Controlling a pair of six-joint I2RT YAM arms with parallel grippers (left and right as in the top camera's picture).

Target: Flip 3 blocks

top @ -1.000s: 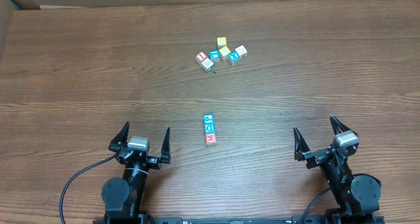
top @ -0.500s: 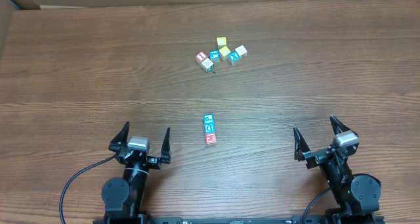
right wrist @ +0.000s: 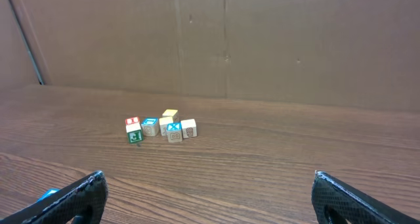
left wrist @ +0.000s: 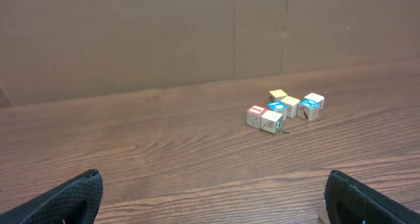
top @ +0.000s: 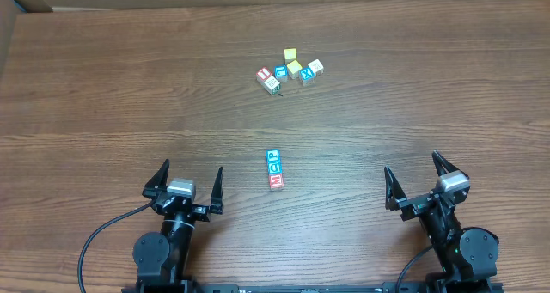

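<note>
Three blocks lie in a short touching row at mid-table: a blue "P" one farthest, a blue-lettered pale one [top: 272,156] in the middle, and a red-lettered one [top: 276,180] nearest. My left gripper [top: 192,167] stands open near the front edge, left of the row and apart from it. My right gripper [top: 411,162] stands open well to the row's right. In the left wrist view the left gripper [left wrist: 213,179] has only bare wood between its fingers. The same holds for the right gripper [right wrist: 209,179] in its own view. Both wrist views barely show the row.
A cluster of several other cubes [top: 289,70] sits farther back, with two yellow ones and a blue "X" cube [top: 306,75]. The cluster [left wrist: 283,109] shows ahead of the left wrist, and the same cluster [right wrist: 161,129] ahead of the right. A cardboard wall [right wrist: 262,40] stands behind the table.
</note>
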